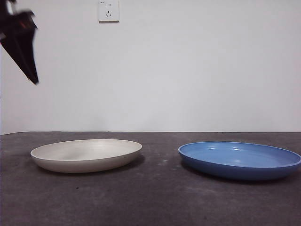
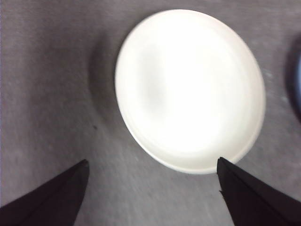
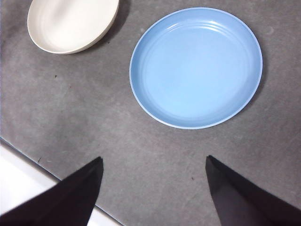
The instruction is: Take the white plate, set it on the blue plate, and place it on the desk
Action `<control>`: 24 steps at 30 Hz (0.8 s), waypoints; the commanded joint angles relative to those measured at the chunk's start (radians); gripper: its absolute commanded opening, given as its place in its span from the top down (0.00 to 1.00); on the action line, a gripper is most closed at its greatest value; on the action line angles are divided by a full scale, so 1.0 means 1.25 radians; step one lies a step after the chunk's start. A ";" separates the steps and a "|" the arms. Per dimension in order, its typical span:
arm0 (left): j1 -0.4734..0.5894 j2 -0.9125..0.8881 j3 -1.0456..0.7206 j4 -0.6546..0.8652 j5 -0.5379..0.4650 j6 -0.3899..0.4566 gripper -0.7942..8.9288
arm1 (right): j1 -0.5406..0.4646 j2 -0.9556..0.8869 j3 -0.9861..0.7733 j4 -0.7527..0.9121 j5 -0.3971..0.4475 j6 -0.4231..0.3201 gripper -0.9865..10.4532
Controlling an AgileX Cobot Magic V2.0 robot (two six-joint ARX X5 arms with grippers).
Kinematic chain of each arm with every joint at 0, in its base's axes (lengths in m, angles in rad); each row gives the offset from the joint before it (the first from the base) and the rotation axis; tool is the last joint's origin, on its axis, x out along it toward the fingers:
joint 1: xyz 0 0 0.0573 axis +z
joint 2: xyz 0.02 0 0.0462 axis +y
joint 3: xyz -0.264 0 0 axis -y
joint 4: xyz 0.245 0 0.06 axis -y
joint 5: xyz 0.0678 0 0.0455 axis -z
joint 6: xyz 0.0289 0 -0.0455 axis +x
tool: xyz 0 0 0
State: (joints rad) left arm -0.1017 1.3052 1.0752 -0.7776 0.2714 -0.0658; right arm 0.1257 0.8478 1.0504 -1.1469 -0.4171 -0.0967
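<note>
1. The white plate (image 1: 86, 155) lies flat on the desk (image 1: 150, 197), with the blue plate (image 1: 240, 160) off to its side, well apart from it, a bare strip of desk between them. Neither plate holds anything.
2. The left gripper (image 2: 150, 188) hangs above the white plate, clear of it, its jaws spread wide and empty. In the front view it shows only as a black tip (image 1: 21, 42) high over the white plate's outer side.
3. The right gripper (image 3: 153, 188) waits high above the desk near the blue plate, only part open and holding nothing.
4. By my reckoning the first step, reaching for the white plate, is in hand, with no grasp made yet. Next the left gripper must drop to the rim and close one jaw inside, one outside.
5. Beyond the plates stands a pale wall with a socket (image 1: 108, 11).
6. The left wrist view is blurred, and the white plate is washed out there, so its rim is hard to trace. The blue plate's right side just reaches the edge of the front view.
</note>
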 commanded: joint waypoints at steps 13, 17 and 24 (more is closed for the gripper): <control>-0.010 0.288 0.141 0.053 -0.050 0.019 0.47 | 0.009 0.005 0.015 0.014 -0.001 0.009 0.61; -0.012 0.330 0.141 0.082 -0.051 0.020 0.47 | 0.009 0.005 0.015 0.020 -0.001 0.009 0.61; -0.020 0.385 0.141 0.109 -0.051 0.020 0.47 | 0.009 0.005 0.015 0.030 -0.001 0.009 0.61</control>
State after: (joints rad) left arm -0.1234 1.7626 1.2282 -0.6518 0.2104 -0.0570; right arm 0.1329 0.8478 1.0504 -1.1194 -0.4171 -0.0967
